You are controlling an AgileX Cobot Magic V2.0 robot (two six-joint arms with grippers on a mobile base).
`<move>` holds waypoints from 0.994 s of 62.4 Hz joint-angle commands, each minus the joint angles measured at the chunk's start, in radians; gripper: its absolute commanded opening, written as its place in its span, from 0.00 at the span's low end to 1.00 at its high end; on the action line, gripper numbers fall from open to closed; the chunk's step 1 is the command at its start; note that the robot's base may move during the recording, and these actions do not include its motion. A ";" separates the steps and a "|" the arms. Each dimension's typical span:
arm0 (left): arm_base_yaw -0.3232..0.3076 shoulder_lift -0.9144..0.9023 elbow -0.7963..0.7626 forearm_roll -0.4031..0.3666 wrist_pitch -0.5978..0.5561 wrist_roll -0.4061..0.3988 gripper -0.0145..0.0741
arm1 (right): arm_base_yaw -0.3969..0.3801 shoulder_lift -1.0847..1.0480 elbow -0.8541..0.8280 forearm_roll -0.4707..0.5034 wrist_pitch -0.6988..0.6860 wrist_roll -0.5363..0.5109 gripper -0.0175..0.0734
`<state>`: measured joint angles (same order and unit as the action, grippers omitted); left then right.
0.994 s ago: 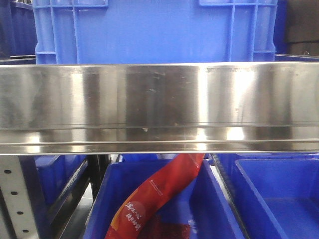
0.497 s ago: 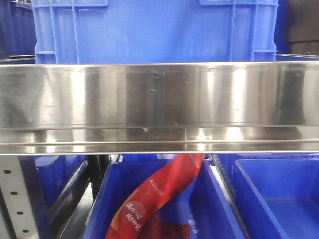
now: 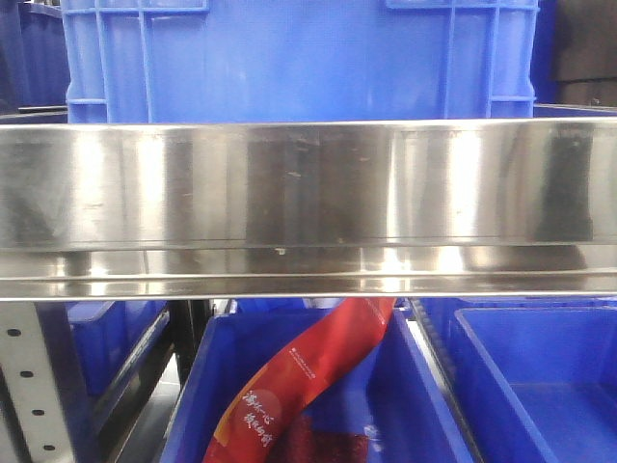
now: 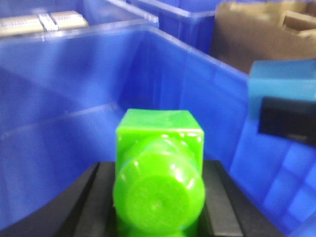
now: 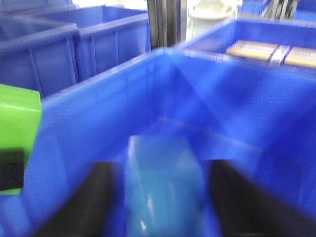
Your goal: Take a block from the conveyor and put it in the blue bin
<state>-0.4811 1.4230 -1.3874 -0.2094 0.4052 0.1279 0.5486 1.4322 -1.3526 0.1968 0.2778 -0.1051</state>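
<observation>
Front view: a shiny steel rail (image 3: 308, 207) is spanning the middle of the frame from edge to edge. A large blue crate (image 3: 299, 58) is standing behind it at the top. Below the rail, a red packet (image 3: 304, 381) is leaning diagonally in a lower bin (image 3: 410, 386) at bottom centre, with another bin (image 3: 540, 376) just beside it at lower right. Neither arm nor the conveyor is showing here.

Left wrist view: the left gripper (image 4: 158, 207) is holding a green block (image 4: 159, 173) between its dark jaws at bottom centre, the jaws pressing against both sides of the block. The block is hanging over the inside of a blue bin (image 4: 64, 98) that is filling most of the frame. A blue block (image 4: 284, 89) with a dark part beneath it is showing at the right edge. A brown box (image 4: 256, 34) is sitting at upper right.

Right wrist view: the picture is blurring. The right gripper (image 5: 163, 197) is gripping a pale blue block (image 5: 163, 182) between its jaws at bottom centre, over the same bin's interior (image 5: 197, 94). The green block (image 5: 17, 123) is showing at the left edge. More bins (image 5: 74, 44) are standing at upper left.
</observation>
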 commanded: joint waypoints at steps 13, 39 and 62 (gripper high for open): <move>-0.002 -0.012 -0.010 -0.004 -0.021 0.000 0.70 | -0.031 -0.020 -0.012 -0.013 0.042 -0.002 0.51; 0.032 -0.077 -0.010 0.033 0.009 0.000 0.04 | -0.133 -0.105 -0.012 -0.002 0.239 0.030 0.01; 0.050 -0.410 0.323 0.032 -0.096 0.000 0.04 | -0.149 -0.420 0.337 -0.067 -0.001 0.026 0.01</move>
<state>-0.4364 1.0880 -1.1640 -0.1745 0.3667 0.1279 0.4019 1.0782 -1.1143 0.1454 0.3720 -0.0795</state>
